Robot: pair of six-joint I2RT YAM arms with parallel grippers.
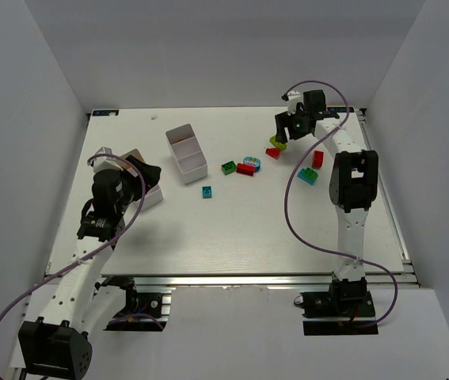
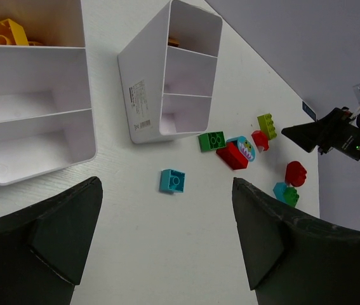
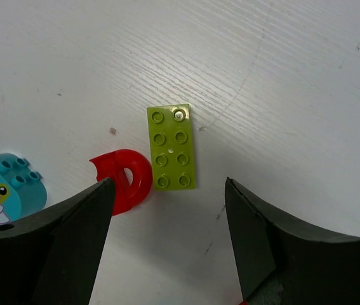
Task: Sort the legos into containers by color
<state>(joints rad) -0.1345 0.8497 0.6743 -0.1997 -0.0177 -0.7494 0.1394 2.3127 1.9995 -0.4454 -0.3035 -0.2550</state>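
In the top view the right gripper (image 1: 286, 134) hangs toward the far right corner of the tabletop (image 1: 232, 229), directly over a small lime-green studded plastic brick (image 1: 276, 142). This arm is much the nearer one. The left gripper (image 1: 151, 177) sits well away at the left edge, above a white three-compartment plastic bin (image 1: 154, 198). A second white divided bin (image 1: 186, 153) stands toward the far middle, and the other bricks are scattered between it and the right arm. From the left wrist, that gripper (image 2: 167, 222) has its fingers spread wide and holds nothing. A yellow brick (image 2: 2, 32) already lies in the far compartment of the near bin (image 2: 72, 149), and the lime brick (image 2: 266, 124) shows far off beside the right arm. From the right wrist, the gripper (image 3: 167, 203) is open and empty. The lime brick (image 3: 172, 147) lies flat on the tabletop just ahead of the gap, centred between the fingers (image 3: 72, 241). Its long axis runs away from the camera, across the closing line, so the jaws would likely pinch its narrow width. A red curved piece (image 3: 126, 178) touches or nearly touches its left side, which may crowd that finger.
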